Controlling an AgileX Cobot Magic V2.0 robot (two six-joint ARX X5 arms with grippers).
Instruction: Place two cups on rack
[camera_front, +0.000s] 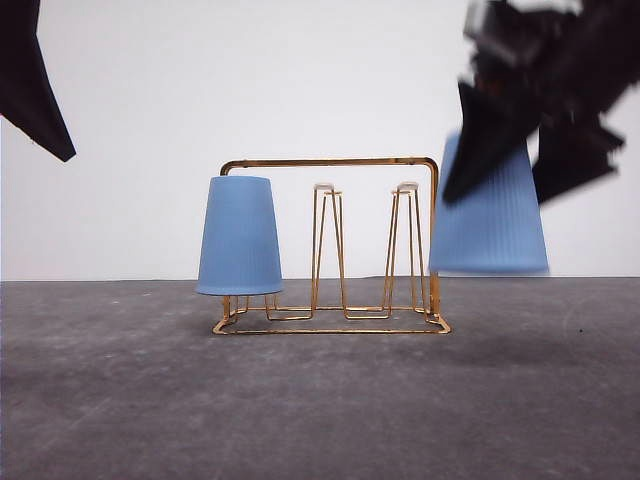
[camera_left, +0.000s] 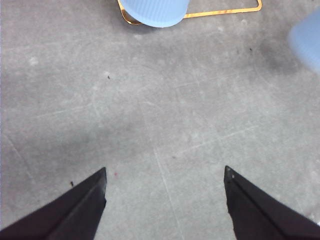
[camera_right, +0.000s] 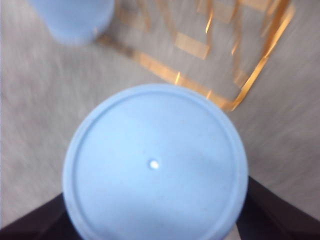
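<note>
- Spreading across the lower half of the front view, the grey bench (camera_front: 320, 400) carries everything; scratches and specks but no writing on it.
- Gold wire rack (camera_front: 330, 245) sits mid-frame, two white-tipped pegs free at its centre and right, prob. for the next cup.
- Held cup (camera_front: 490, 215), upside down at upper right, blurred, rim just beside the rack's right post; inverted so it can drop over a peg.
- Hung cup (camera_front: 239, 236) already sits inverted on the left peg.
- Right claw (camera_front: 530, 120) closed on the held cup's base.
- Left claw (camera_left: 165, 200) spread wide, holding nothing.
- No brands or labels readable anywhere.
</note>
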